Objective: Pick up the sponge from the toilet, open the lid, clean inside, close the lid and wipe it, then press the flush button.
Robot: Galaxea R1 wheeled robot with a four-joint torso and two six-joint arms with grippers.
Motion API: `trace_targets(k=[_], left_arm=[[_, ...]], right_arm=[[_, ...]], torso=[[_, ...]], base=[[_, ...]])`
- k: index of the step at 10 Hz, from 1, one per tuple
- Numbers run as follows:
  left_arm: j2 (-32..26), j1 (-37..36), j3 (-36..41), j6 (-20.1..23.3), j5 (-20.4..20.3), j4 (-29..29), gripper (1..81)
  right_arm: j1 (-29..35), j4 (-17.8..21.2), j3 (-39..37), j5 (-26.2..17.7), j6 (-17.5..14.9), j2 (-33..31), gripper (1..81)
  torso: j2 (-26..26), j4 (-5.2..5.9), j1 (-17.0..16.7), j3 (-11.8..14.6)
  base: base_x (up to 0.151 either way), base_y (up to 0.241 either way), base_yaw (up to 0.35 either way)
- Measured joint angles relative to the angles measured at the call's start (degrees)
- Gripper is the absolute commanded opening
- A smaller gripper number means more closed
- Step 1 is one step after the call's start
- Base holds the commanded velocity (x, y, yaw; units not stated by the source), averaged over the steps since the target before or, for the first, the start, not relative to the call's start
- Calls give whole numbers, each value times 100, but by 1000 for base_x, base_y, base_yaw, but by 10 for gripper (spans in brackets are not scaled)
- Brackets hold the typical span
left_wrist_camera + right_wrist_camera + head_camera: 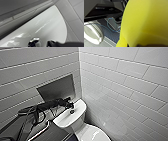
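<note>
Sponge (146, 21), bright yellow, close against the right wrist camera and clear of the toilet (80, 126), apparently clamped in the right gripper (139, 45), though its jaws are mostly hidden. Left gripper (69, 105), lower centre of the head view, hangs over the flush button (72, 111) on the tank top (63, 119); it is closed. Recommended handling, lid (93, 135) being down: descend squarely onto the button's centre, press firmly without sliding off.
</note>
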Motion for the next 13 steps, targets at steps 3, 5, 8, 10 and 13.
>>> trace_targets(k=[3,5,8,10,13], left_arm=[[226,102,-441,20,-16,141,10],[226,205,-510,41,-39,223,10],[195,354,-586,66,-74,282,10],[196,383,-592,78,-127,286,10],[308,397,-680,83,-197,304,10]], right_arm=[[0,0,0,0,0,0,10],[0,0,0,-5,0,0,10],[-2,-2,0,-16,0,13,10],[-2,-5,0,-17,0,43,10],[0,-7,-88,-13,-24,127,10]], torso=[[0,0,0,0],[0,0,0,0],[0,0,0,0],[0,0,0,0],[0,0,0,0]], base=[[0,0,0],[0,0,0],[0,0,0],[0,0,0],[0,0,0]])
